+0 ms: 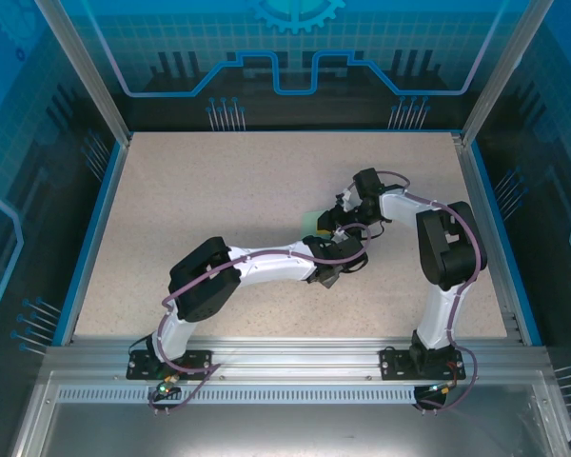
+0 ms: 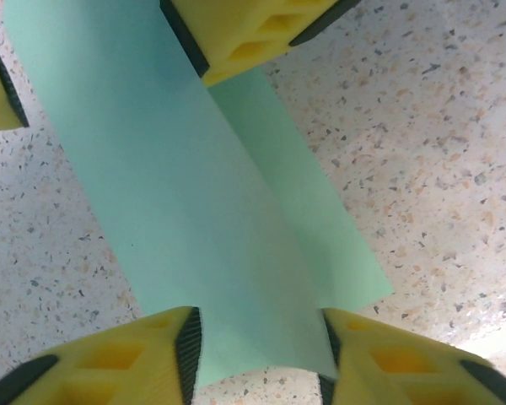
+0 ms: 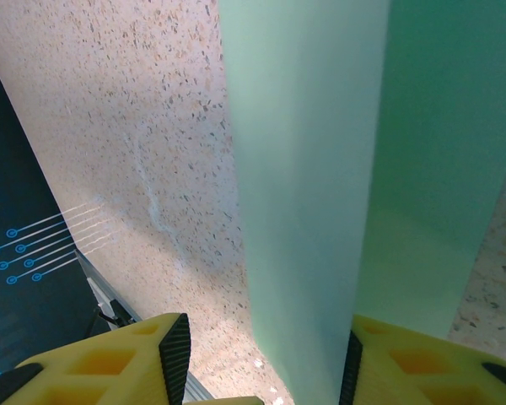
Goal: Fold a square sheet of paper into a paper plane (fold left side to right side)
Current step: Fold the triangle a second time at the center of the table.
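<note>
No legible text, numbers or brands anywhere; back panel carries gear graphic.

Brightly, evenly lit across the speckled beige tabletop. Softly shadowed beside the thin pale mint-green paper sheet, blurred up close.

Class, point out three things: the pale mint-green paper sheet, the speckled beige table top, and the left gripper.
pale mint-green paper sheet (image 2: 177, 211): left wrist view, its middle.
speckled beige table top (image 2: 438, 169): left wrist view, bare patch.
left gripper (image 2: 257, 350): left wrist view, between its fingertips.
</note>
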